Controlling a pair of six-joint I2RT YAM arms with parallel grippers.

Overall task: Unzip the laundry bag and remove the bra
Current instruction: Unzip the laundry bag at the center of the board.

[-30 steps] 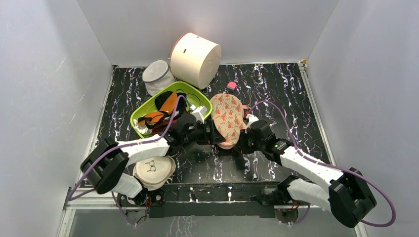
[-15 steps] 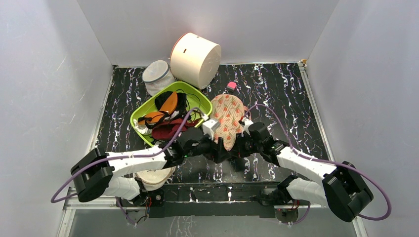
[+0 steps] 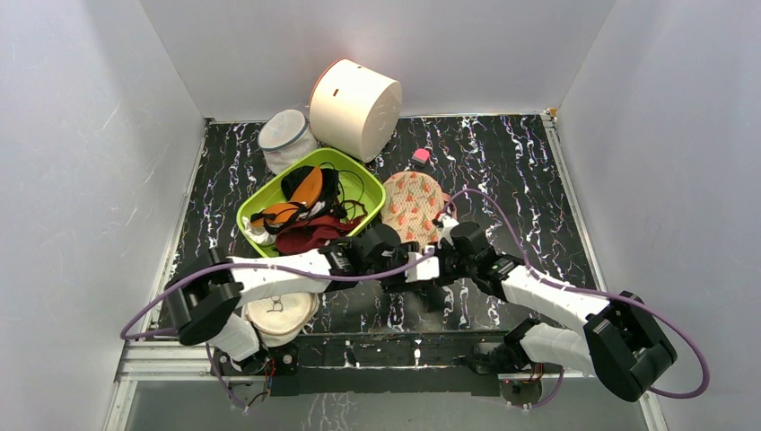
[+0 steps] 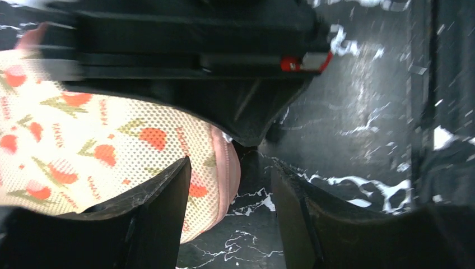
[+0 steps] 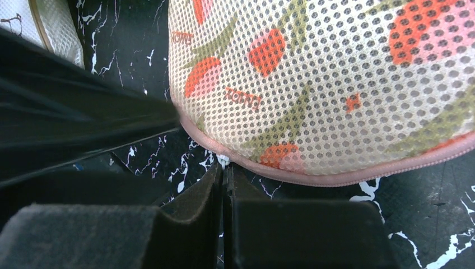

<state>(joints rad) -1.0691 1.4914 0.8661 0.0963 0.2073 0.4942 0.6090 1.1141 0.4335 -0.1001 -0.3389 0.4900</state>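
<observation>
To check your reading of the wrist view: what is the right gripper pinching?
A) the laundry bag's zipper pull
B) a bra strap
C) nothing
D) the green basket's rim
A: the right gripper is shut on the white zipper pull at the laundry bag's pink edge.

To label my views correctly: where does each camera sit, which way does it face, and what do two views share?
Top external: above, behind the arms, looking down at the table; both arms show.
Left wrist: on the left arm, facing the laundry bag; its open fingers show.
Right wrist: on the right arm, facing the zipper pull; its shut fingers show.
Shared: both wrist views see the laundry bag.
</observation>
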